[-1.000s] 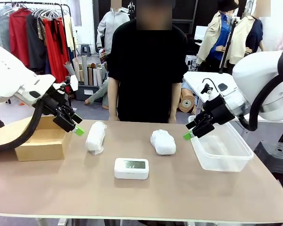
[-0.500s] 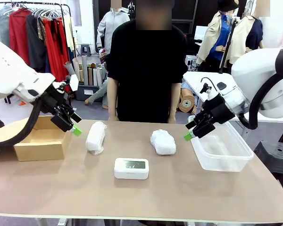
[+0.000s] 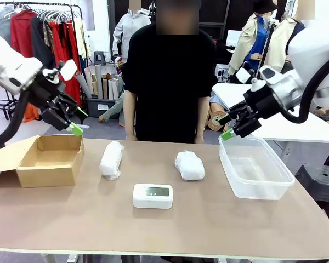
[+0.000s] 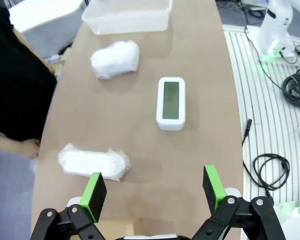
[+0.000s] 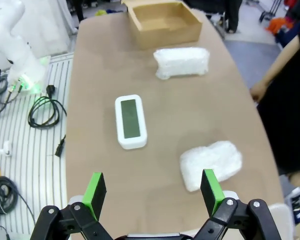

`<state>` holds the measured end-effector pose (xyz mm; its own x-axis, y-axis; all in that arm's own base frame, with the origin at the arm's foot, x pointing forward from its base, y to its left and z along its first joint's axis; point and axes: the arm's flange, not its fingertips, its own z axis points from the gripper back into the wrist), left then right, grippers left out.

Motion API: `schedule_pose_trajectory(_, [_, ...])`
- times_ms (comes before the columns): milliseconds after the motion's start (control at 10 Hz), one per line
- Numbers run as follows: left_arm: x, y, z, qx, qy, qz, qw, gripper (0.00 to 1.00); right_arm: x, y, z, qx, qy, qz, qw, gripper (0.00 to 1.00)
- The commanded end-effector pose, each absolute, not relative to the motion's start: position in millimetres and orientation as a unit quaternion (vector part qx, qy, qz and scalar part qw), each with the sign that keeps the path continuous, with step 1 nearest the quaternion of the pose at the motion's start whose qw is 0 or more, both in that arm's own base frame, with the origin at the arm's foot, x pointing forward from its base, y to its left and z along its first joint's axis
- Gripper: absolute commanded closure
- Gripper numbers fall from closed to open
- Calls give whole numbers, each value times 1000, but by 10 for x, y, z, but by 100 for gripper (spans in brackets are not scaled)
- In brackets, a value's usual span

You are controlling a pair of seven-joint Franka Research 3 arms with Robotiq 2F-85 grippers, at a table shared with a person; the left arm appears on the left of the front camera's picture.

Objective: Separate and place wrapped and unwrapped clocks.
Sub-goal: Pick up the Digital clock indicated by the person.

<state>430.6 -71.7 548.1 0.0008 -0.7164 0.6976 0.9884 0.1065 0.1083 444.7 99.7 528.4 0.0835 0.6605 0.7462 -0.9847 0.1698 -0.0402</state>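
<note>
left claw [image 3: 74, 123]: we see it raised in the air above the far edge of the cardboard box [image 3: 46, 176]. Its jaws are spread wide and nothing sits between the green pads [image 4: 93, 196].
right claw [image 3: 228, 129]: it hangs over the far corner of the plastic tub [image 3: 257, 192] nearest the middle of the table. We see its jaws just as wide apart, gripping nothing.
bare clock [image 3: 153, 195]: it lies flat on the table [image 3: 219, 224] with its grey screen up. We place it near the middle, on the robot's side of both bundles and touching neither.
long wrapped bundle [image 3: 111, 159]: this white, crinkly bundle lies on the table between the box and the clock's far left corner. It is near the box but apart from it.
rounder wrapped bundle [image 3: 189, 165]: it rests beyond the clock's right end, between the long bundle and the tub. We see a clear gap on each side.
cardboard box: it is brown, with its top open and a flap folded out, at the robot's left end of the table.
plastic tub: it is clear and has no lid, at the robot's right end.
person [image 3: 170, 82]: they stand at the far edge in a black top, arms down.
</note>
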Motion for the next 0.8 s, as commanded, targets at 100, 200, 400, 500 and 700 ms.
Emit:
schedule_pose_trajectory(100, [4495, -508, 5585, -249, -360, -620, 651, 0, 4545, 669, 5404, 266, -380, 610, 642, 0])
schedule_pose_trajectory(200, [4517, -472, 5621, -249, -367, -618, 649, 0, 4552, 582, 5452, 264, -390, 609, 638, 0])
schedule_pose_trajectory(400, [4569, -337, 5722, -239, -374, -617, 650, 0, 4583, 439, 5599, 267, -389, 607, 640, 0])
schedule_pose_trajectory(500, [4585, -281, 5740, -235, -379, -615, 650, 0, 4607, 354, 5702, 274, -390, 602, 640, 0])
schedule_pose_trajectory(700, [4604, -208, 5787, -232, -382, -611, 653, 0, 4654, 256, 5857, 282, -393, 595, 642, 0])
